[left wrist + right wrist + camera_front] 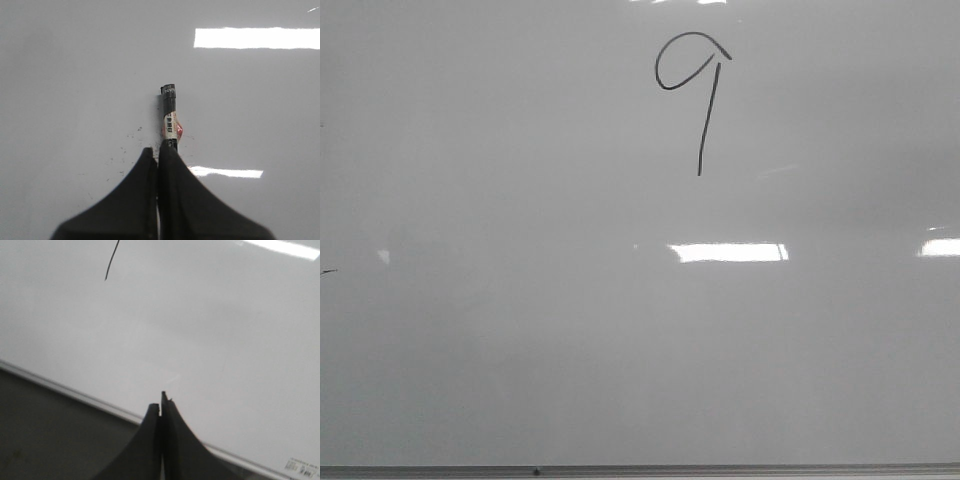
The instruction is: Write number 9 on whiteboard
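Note:
The whiteboard (520, 330) fills the front view, glossy pale grey-white with a grey frame strip along its near edge. The number 9 (700, 120) is drawn on it in thin black line at the upper middle: an oval loop with a long straight tail. No gripper shows in the front view. In the left wrist view my left gripper (157, 152) is shut and empty, and a black marker (170, 112) with a red and white label lies on the whiteboard (75, 75) beyond its fingertips. My right gripper (160, 402) is shut and empty over the whiteboard (225, 340) near its frame; the tail end of the 9 (111, 262) shows there.
Bright rectangular light reflections (728, 252) lie on the board. A tiny dark stray dash (328, 271) sits at its left edge. Small dark specks (131, 135) dot the board near the marker. A dark surface (50, 430) lies beyond the frame strip (65, 390). A small label (301, 467) sits at a board corner.

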